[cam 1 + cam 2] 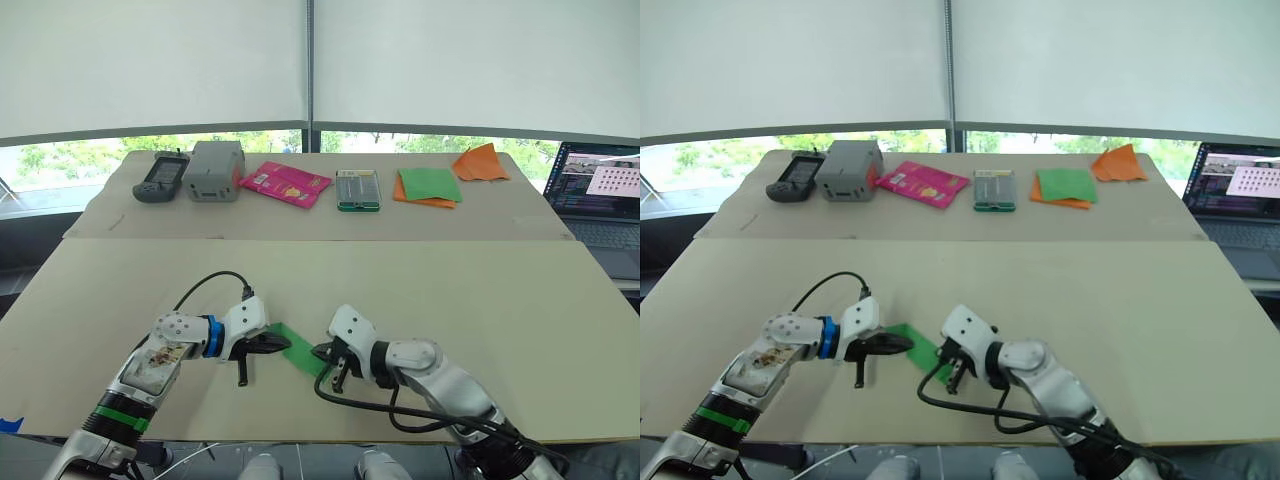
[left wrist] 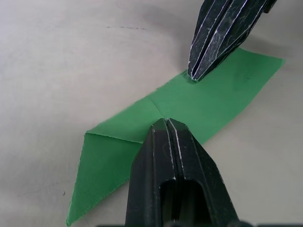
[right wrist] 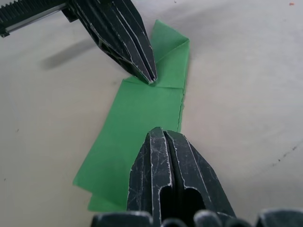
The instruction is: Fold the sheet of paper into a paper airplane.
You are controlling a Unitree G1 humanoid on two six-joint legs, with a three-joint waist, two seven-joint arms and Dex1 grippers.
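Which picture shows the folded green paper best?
The right wrist view: the folded bright green sheet of paper lies there nearly whole, layers visible. The left wrist view shows it partly covered; the eye views show a strip between the end effectors.

Robot test lab beside a window

An open black laptop [image 1: 598, 195] showing code stands at the edge of the plain beige board surface [image 1: 470, 290], with a grey boxy device [image 1: 214, 170] and dark handheld controller [image 1: 160, 178] under white roller blinds [image 1: 150, 60].

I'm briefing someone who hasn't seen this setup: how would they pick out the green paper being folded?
Start at the near table, where the left gripper and right gripper meet. The sheet of paper lies flat between their closed tips, folded narrow; the other green sheet sits on orange paper on the far table.
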